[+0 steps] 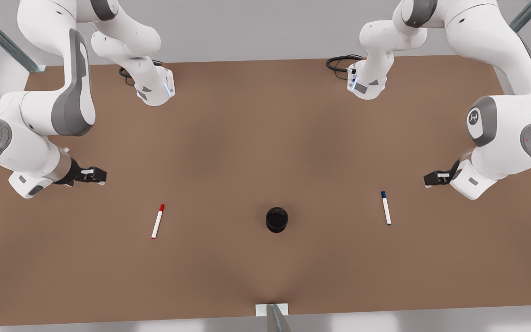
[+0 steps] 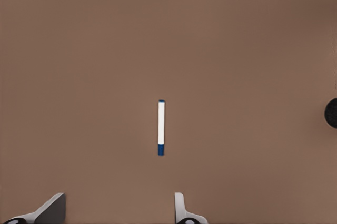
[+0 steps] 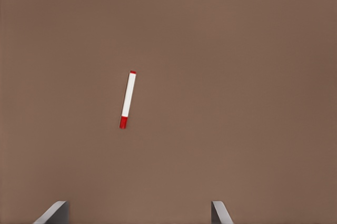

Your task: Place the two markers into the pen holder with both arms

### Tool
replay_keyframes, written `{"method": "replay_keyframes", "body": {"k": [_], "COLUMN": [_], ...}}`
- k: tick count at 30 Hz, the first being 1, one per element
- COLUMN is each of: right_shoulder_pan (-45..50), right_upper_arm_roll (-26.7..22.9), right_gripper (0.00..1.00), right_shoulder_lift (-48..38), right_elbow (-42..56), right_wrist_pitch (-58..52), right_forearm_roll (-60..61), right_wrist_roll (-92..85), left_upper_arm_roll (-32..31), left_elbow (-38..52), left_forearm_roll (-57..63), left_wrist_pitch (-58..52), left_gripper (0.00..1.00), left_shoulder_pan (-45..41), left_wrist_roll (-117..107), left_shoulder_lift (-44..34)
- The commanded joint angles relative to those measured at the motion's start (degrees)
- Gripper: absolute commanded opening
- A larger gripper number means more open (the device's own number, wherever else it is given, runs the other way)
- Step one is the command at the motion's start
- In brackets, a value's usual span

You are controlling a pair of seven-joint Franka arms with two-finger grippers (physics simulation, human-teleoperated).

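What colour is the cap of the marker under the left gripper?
Dark blue, on a white barrel: the blue marker, clearest in the left wrist view.

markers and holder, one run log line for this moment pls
red marker flat on table | blue marker flat | pen holder upright between | left end effector open, above blue | right end effector open, above red

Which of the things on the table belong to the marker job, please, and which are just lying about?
Job:
- red marker
- blue marker
- pen holder
- left claw, open
- right claw, open

Lying about:
- black cables at the arm bases
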Motion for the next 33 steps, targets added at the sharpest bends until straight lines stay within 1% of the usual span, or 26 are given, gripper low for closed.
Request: {"method": "replay_keyframes", "body": {"k": [1,2,3,4,5,7,9,10,11,13,15,17,20,22,23,24,27,28,29,30,31,33], "right_shoulder_pan": [0.0,0.0,0.0,0.0,-0.1,-0.1,-0.3,-0.4,-0.5,-1.8,-3.3,-3.5,-5.4,-6.8,-7.9,-8.3,-7.8,-7.7,-8.0,-7.8,-7.3,-6.6], "right_upper_arm_roll": [0.0,0.0,0.0,0.0,0.0,0.0,0.0,-0.2,-0.2,-0.4,-0.2,-0.3,-0.2,-0.1,-0.1,-0.1,0.2,0.4,1.5,2.4,2.5,2.4], "right_gripper": [1.0,1.0,1.0,1.0,1.0,1.0,1.0,1.0,1.0,1.0,1.0,1.0,1.0,1.0,1.0,1.0,1.0,1.0,1.0,1.0,1.0,1.0], "right_shoulder_lift": [-0.1,-0.1,-0.1,-0.1,-0.1,-0.1,0.1,1.3,2.7,6.2,9.5,10.3,11.6,12.5,13.5,14.6,20.1,22.1,22.8,25.0,26.4,27.6], "right_elbow": [0.0,0.0,0.0,0.0,0.0,0.0,0.0,0.0,0.0,-0.3,-0.4,-1.4,-4.0,-5.0,-6.5,-7.9,-8.1,-7.5,-6.1,-2.6,-0.9,-0.7], "right_wrist_pitch": [0.8,0.8,0.8,0.8,0.8,0.8,0.8,1.8,4.6,9.7,11.7,12.4,15.9,17.4,20.5,22.2,26.3,30.0,30.4,29.9,29.6,29.6], "right_forearm_roll": [0.1,0.1,0.1,0.1,0.1,0.1,0.3,0.4,0.4,1.5,2.4,2.4,2.4,2.3,2.3,2.3,2.6,2.5,2.5,2.3,2.2,2.3], "right_wrist_roll": [-0.3,-0.3,-0.2,-0.2,-0.2,0.3,0.5,0.4,0.4,0.1,-0.6,-0.9,-3.0,-4.2,-6.3,-6.3,-5.6,-5.5,-5.3,-3.1,-2.5,-0.6], "left_upper_arm_roll": [-0.1,-0.2,-0.2,-0.2,-0.2,-0.2,-0.2,-0.2,-0.2,-0.2,-0.2,-0.1,-0.1,-0.1,-0.1,-0.1,-0.1,-0.1,-0.1,-0.1,-0.1,-0.1], "left_elbow": [0.1,0.0,-0.3,-1.7,-4.4,-10.3,-11.5,-14.0,-15.1,-15.1,-15.1,-15.1,-16.6,-16.8,-16.8,-17.2,-18.6,-18.7,-18.7,-19.1,-19.2,-19.2], "left_forearm_roll": [-0.1,-0.5,-0.5,-0.7,-0.6,-2.0,-2.2,-2.2,-2.2,-2.2,-2.2,-2.2,-1.7,-1.7,-1.7,-1.7,-1.7,-1.7,-1.7,-1.7,-1.7,-1.7], "left_wrist_pitch": [2.9,3.4,6.8,11.6,19.6,29.2,33.9,37.7,39.5,41.5,43.6,45.4,45.5,45.6,45.6,45.5,45.6,45.5,45.5,45.5,45.5,45.5], "left_gripper": [1.0,1.0,1.0,1.0,1.0,1.0,1.0,1.0,1.0,1.0,1.0,1.0,0.99,0.93,0.83,0.76,0.75,0.75,0.75,0.74,0.73,0.71], "left_shoulder_pan": [-0.2,-0.8,-1.4,-1.6,-2.7,-2.6,-1.9,-1.7,-0.9,-0.7,-0.6,-1.1,-1.2,-1.0,-1.0,-1.0,-1.0,-1.0,-0.9,-0.9,-0.9,-0.6], "left_wrist_roll": [5.8,4.0,-3.0,-7.0,-13.8,-14.9,-14.9,-14.9,-14.8,-14.6,-14.6,-14.6,-14.3,-13.1,-12.5,-12.3,-11.3,-10.8,-9.6,-9.5,-9.1,-7.9], "left_shoulder_lift": [0.0,1.3,3.4,6.8,9.5,11.6,14.6,15.1,15.5,17.2,19.1,21.4,21.6,22.2,22.4,22.4,22.3,22.4,22.4,22.4,22.4,22.7]}}
